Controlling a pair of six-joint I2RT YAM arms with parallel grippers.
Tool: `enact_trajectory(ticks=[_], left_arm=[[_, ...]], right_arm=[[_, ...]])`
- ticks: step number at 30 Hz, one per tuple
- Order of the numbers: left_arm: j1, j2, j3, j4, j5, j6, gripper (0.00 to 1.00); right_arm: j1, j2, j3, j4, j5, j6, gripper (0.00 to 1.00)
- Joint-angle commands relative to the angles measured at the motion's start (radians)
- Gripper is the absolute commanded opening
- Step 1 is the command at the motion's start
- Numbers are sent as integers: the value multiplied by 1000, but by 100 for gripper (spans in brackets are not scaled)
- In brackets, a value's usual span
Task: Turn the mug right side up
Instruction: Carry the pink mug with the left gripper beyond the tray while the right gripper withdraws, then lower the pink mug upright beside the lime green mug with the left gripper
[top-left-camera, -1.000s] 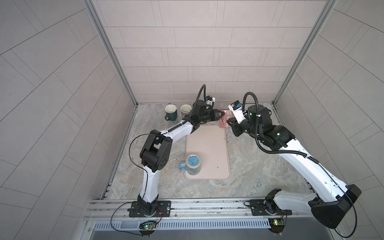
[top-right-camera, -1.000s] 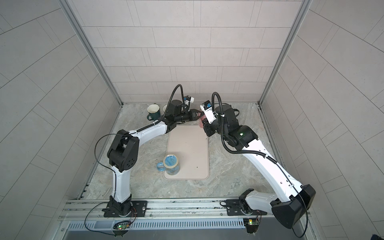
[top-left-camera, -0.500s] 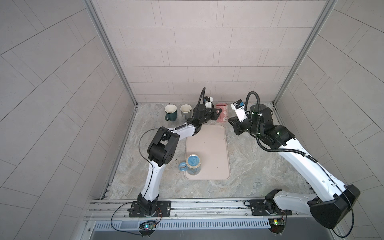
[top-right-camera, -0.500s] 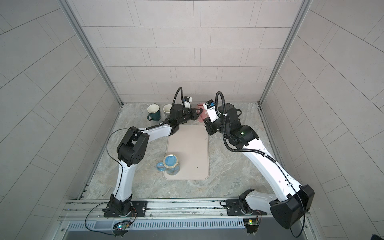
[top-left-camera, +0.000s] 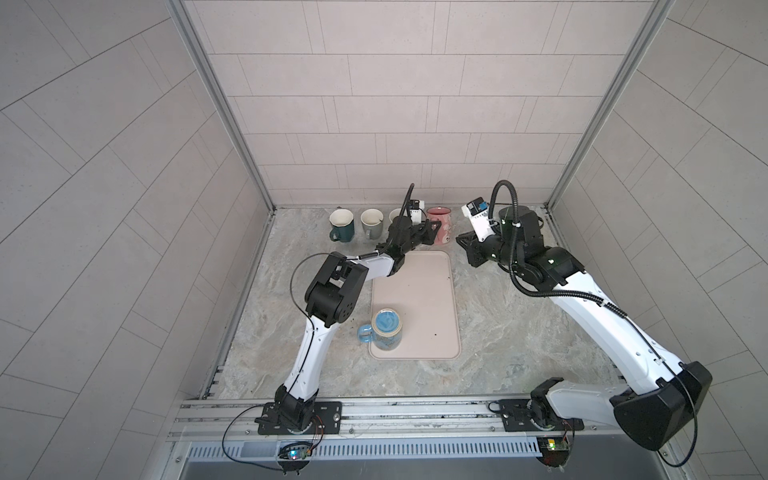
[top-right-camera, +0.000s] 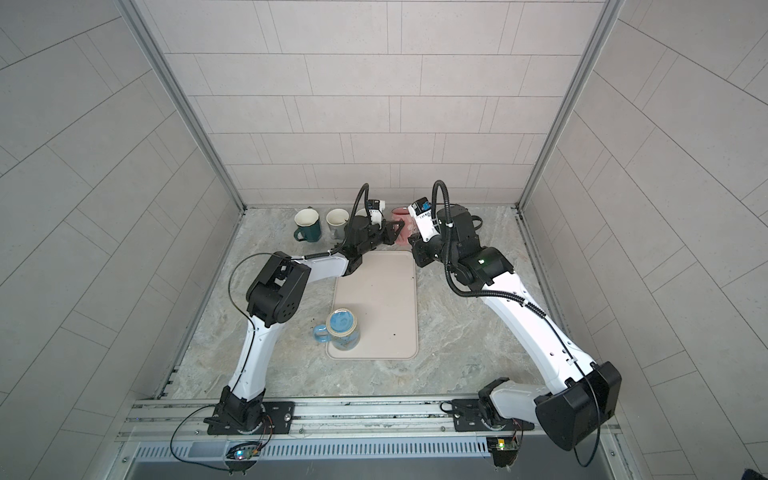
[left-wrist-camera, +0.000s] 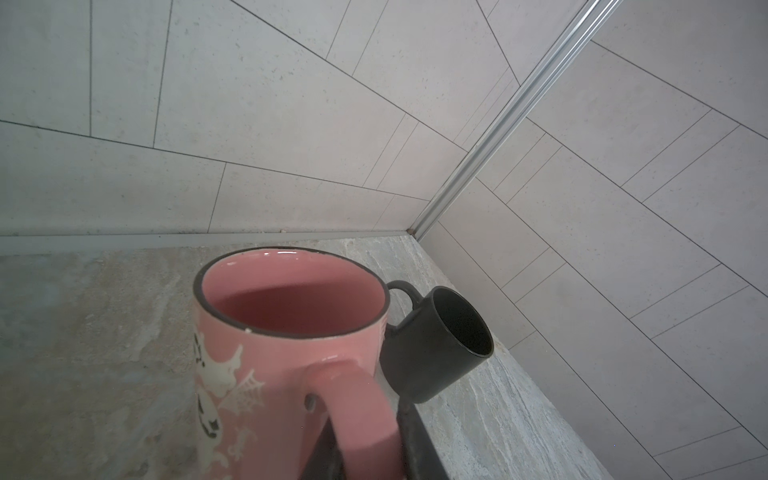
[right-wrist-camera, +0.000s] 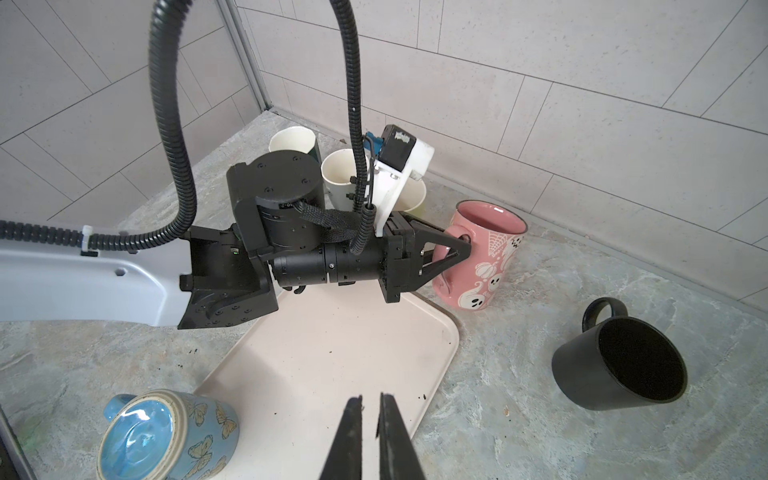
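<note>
Now our pink mug (right-wrist-camera: 486, 257) stands upright, left end effector (right-wrist-camera: 462, 249) gripping its handle (left-wrist-camera: 353, 399). Right end effector (right-wrist-camera: 371, 409) backs off closed, empty; only release remains.

The left arm (top-left-camera: 309, 353) and right arm (top-left-camera: 598, 324) are smooth white links joined by chunky black cylindrical joint housings dotted with small screws, each rising from a black base plate (top-left-camera: 328, 409) bolted to the silver rail (top-left-camera: 415, 415). A ribbed black conduit (right-wrist-camera: 166, 104) loops off each wrist, tied down with a white zip tie (right-wrist-camera: 86, 243). Each wrist carries a white camera bracket (right-wrist-camera: 409, 166), and the left gripper (right-wrist-camera: 463, 251) and right gripper (right-wrist-camera: 371, 401) end in slim black tapered fingers
</note>
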Motion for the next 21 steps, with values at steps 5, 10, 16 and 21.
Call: enact_trajectory(ticks=[5,10,16,21], left_arm=[[2,26,33,252,-43,65,0],[3,60,39,268,-64,78,0],[5,94,54,280,-80,101,0],[5,117,51,283,-93,144,0]], right_arm=[[-13,5,-9,28,-23,15,10],[-18,1,-16,31,-34,17,10],[-25,-4,-29,37,-36,19,10],[-31,-9,-36,40,-37,20,10]])
